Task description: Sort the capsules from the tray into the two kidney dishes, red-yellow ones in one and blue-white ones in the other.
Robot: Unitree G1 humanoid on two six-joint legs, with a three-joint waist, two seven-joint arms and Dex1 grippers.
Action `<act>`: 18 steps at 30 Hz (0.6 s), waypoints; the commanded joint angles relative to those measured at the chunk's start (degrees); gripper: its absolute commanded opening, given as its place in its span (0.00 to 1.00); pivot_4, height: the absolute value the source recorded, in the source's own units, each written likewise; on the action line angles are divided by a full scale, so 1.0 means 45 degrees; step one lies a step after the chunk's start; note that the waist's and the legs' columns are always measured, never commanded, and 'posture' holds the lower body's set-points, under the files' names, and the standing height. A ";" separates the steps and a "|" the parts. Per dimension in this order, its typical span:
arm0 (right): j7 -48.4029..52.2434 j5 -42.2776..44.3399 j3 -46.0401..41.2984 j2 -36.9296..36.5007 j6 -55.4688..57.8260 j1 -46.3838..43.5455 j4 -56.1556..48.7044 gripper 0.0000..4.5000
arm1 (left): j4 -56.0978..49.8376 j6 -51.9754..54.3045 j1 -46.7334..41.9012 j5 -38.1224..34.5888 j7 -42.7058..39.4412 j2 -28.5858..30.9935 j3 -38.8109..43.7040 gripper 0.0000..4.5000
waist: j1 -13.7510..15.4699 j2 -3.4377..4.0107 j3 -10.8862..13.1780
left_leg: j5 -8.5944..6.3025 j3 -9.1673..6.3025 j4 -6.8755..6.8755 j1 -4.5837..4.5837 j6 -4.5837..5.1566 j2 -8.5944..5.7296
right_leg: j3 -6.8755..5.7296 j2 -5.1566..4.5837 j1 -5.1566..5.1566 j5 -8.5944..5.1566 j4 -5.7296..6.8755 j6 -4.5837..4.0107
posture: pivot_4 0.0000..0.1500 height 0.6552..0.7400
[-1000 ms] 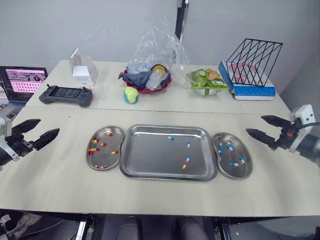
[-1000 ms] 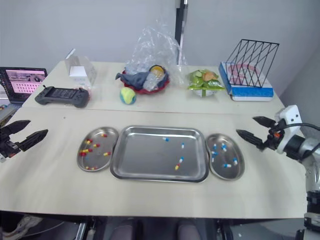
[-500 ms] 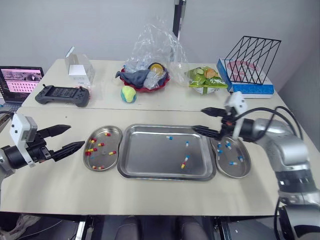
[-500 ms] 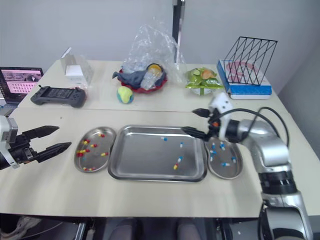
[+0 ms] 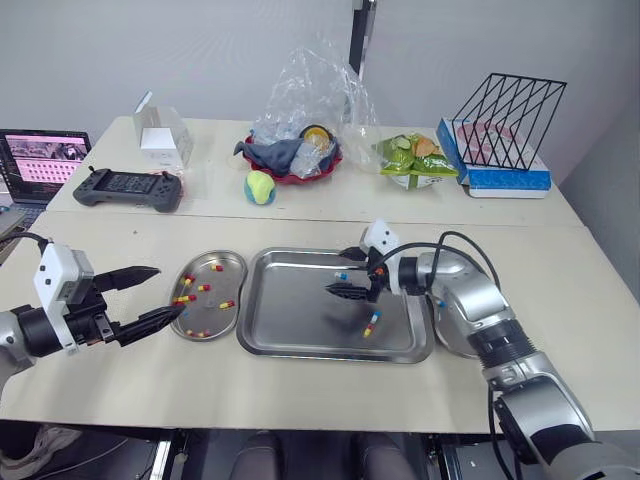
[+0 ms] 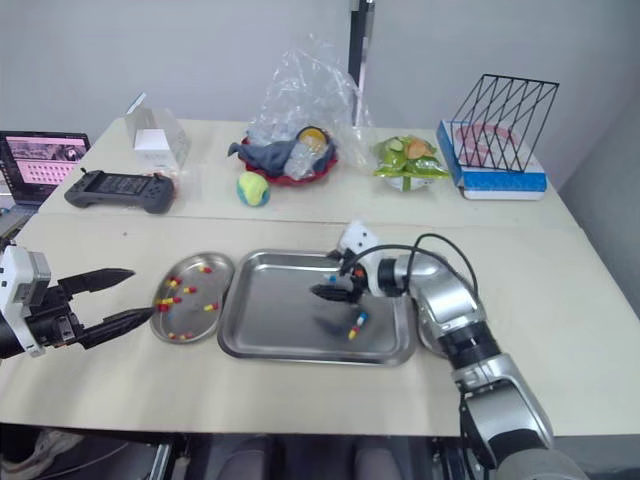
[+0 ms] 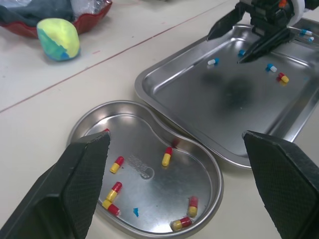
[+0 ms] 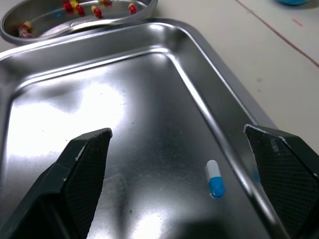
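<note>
1. Left gripper (image 5: 170, 291): hovers low over the table (image 5: 150, 392), jaws spread wide, nothing between them
2. Left kidney dish (image 5: 236, 280): sits just ahead of the left fingertips, near rim about level with them; holds a loose scatter of red-yellow capsules (image 7: 166, 159) on its floor
3. Tray (image 5: 290, 310): lies just beyond that dish from the left jaws, rim just beside rim, and directly beneath the right jaws
4. Right gripper (image 5: 334, 271): hangs over the tray floor, fingertips pointing toward the left kidney dish, jaws parted and clamped on nothing
5. Blue-white capsule (image 8: 215, 179): lies flat on the tray floor within the span of the right jaws, nearer one finger than the other, touching neither
6. Blue blur right beside that nearer finger: cannot tell what it is
7. Second blue-white capsule (image 5: 377, 317) and lone red-yellow capsule (image 5: 369, 330): lie just beside each other on the tray floor, outside the right jaws and back from the fingertips
8. Right kidney dish (image 5: 446, 338): sits behind the right jaws, largely covered by the right arm
9. Well beyond both sets of jaws, along the back of the table: laptop (image 5: 40, 160), game controller (image 5: 130, 188), small box (image 5: 165, 140), ball (image 5: 260, 187), red bowl (image 5: 295, 172) with cloth under a clear bag, green packet (image 5: 415, 160), wire rack (image 5: 510, 120)
</note>
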 commanded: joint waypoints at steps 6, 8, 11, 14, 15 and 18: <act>-0.0106 -0.0835 0.0029 0.0685 -0.1109 -0.0591 0.1756 1.00 | -0.0731 0.0236 0.0501 0.0107 0.0287 0.0369 0.0524 0.99 | -0.0037 0.0001 0.0000 | 0.0000 0.0000 0.0000 0.0002 0.0000 0.0002 | -0.0001 0.0001 -0.0002 0.0000 0.0001 -0.0001 | 1.00 0.92; -0.0210 -0.0903 -0.0128 0.0754 -0.1206 -0.0553 0.2011 1.00 | -0.0794 0.0263 0.0622 0.0259 0.0339 0.0493 0.0527 0.99 | -0.0023 0.0001 0.0001 | 0.0000 -0.0001 0.0000 0.0002 0.0000 0.0001 | -0.0002 0.0001 -0.0003 -0.0001 0.0003 -0.0002 | 1.00 0.92; -0.0198 -0.0990 -0.0184 0.0825 -0.1418 -0.0432 0.2217 0.83 | -0.0806 0.0271 0.0621 0.0235 0.0406 0.0528 0.0529 1.00 | -0.0024 0.0002 0.0001 | 0.0001 0.0001 0.0000 0.0002 -0.0002 0.0000 | -0.0001 -0.0001 -0.0001 0.0000 0.0002 -0.0002 | 1.00 0.92; -0.0368 -0.1091 -0.0199 0.0971 -0.1578 -0.0362 0.2457 0.60 | -0.0738 0.0212 0.0545 0.0256 0.0430 0.0539 0.0474 1.00 | -0.0041 0.0002 0.0001 | 0.0001 -0.0001 0.0000 0.0002 -0.0002 0.0002 | -0.0001 0.0001 -0.0003 0.0000 0.0004 -0.0003 | 1.00 0.92; -0.0418 -0.1109 -0.0236 0.1010 -0.1595 -0.0367 0.2511 0.51 | -0.0725 0.0208 0.0522 0.0260 0.0433 0.0542 0.0458 1.00 | -0.0046 0.0001 0.0001 | 0.0001 0.0000 -0.0001 0.0002 -0.0002 0.0002 | -0.0001 0.0001 -0.0003 0.0000 0.0004 -0.0003 | 1.00 0.92; -0.0733 -0.1083 -0.0587 0.1078 -0.1420 -0.0437 0.2686 0.29 | -0.0497 0.0460 0.0165 0.0183 0.0665 0.0527 0.0234 1.00 | -0.0031 0.0001 0.0001 | 0.0001 0.0000 -0.0001 0.0004 -0.0002 0.0002 | -0.0001 0.0001 -0.0001 0.0000 0.0005 -0.0003 | 1.00 0.92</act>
